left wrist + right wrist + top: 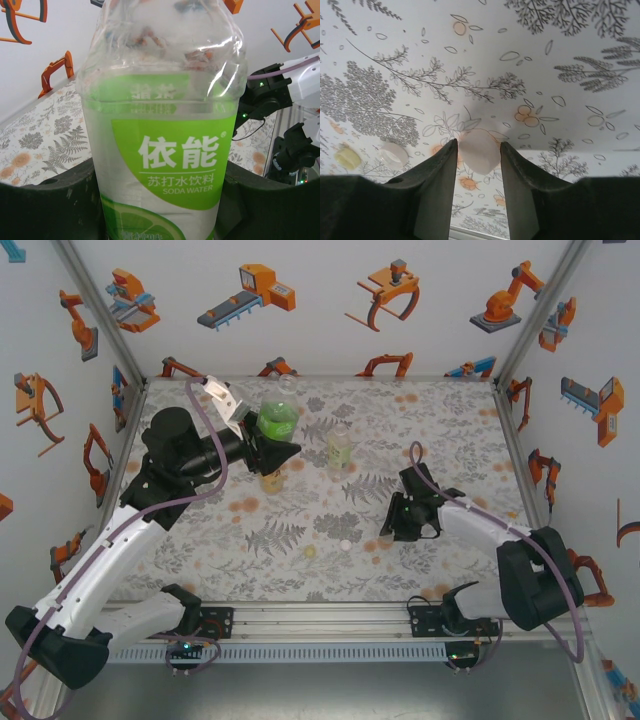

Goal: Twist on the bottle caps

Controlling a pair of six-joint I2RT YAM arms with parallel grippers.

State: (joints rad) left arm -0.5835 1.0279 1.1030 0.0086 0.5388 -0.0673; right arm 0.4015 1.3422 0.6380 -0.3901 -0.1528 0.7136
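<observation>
My left gripper is shut on the green bottle, a clear soda-water bottle with a green label, held upright between both fingers. From above, that bottle is raised over the table at the back left, with the amber bottle just below it and the pale yellowish bottle to its right. My right gripper is partly open over a white cap on the cloth. A second whitish cap and a pale yellow cap lie on the cloth to the left of it.
The floral tablecloth covers the table, closed in by white walls printed with orange robots. The right arm reaches in from the right. An aluminium rail runs along the near edge.
</observation>
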